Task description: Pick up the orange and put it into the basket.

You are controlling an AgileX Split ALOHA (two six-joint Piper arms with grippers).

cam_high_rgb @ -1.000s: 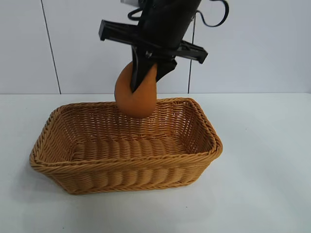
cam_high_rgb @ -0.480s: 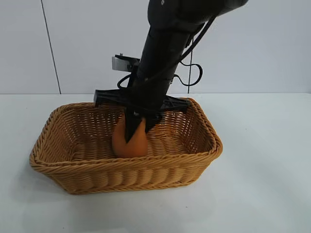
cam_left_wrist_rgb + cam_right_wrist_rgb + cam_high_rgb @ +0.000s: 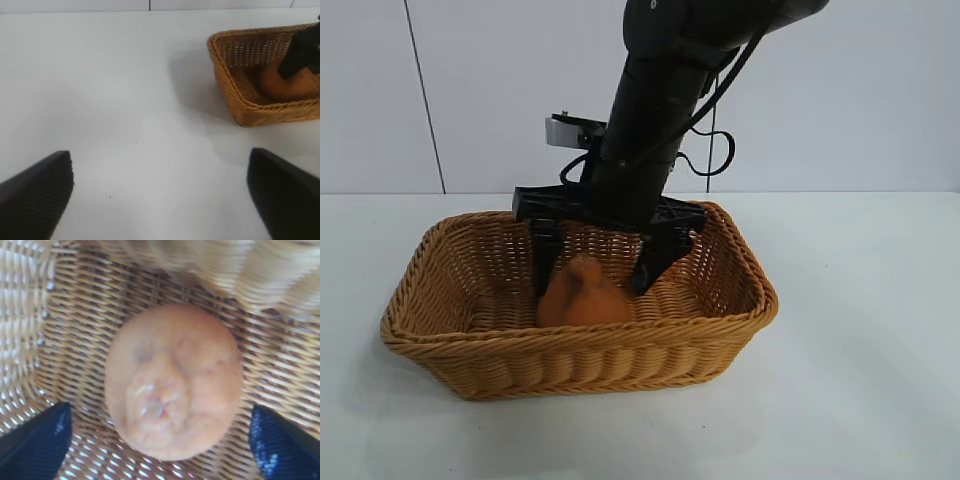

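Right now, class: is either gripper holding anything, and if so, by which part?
Nothing is held. The right gripper stands open astride the dull orange-brown fruit, which rests in the tan woven wicker basket. The left gripper is open over bare table.

Orange point(image 3: 172, 382) on basket point(image 3: 60, 320) floor

the orange point(image 3: 583, 295) lies in the basket point(image 3: 570, 345), toward its front wall. the basket sits on the table point(image 3: 860, 380).
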